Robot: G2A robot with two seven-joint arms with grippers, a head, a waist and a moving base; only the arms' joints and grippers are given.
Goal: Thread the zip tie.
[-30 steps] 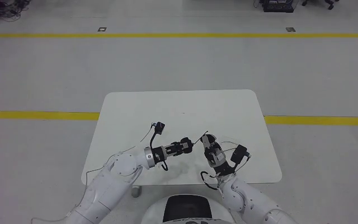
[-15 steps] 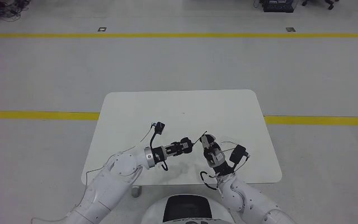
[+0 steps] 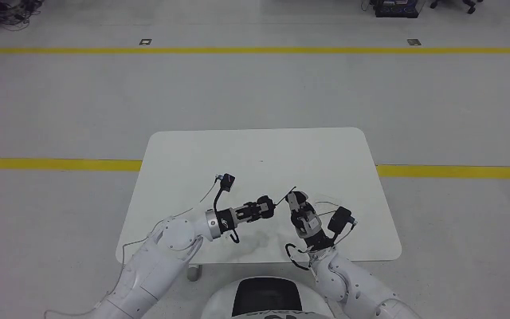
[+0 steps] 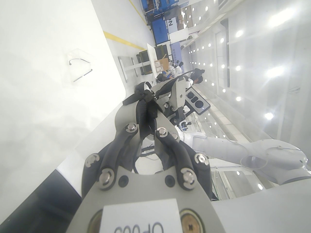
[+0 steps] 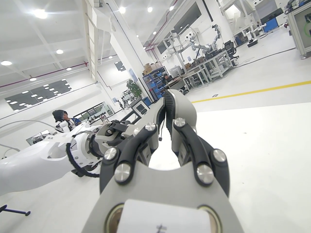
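Observation:
Both grippers meet above the front middle of the white table (image 3: 239,151). A thin black zip tie (image 3: 288,193) pokes up from my right gripper (image 3: 293,200). In the right wrist view my right gripper (image 5: 166,101) is shut on the zip tie (image 5: 160,132), whose small head hangs between the fingers. My left gripper (image 3: 272,206) sits just beside it, tips almost touching. In the left wrist view my left gripper (image 4: 144,98) is shut, with a black end of the zip tie (image 4: 128,101) sticking out at its tips, right against the right gripper (image 4: 176,90).
A clear packet (image 4: 79,64) with thin black pieces lies flat on the table beyond the grippers. A thin dark strip (image 5: 14,211) lies on the table near the right arm. The table's rounded front corner (image 4: 122,90) is close by.

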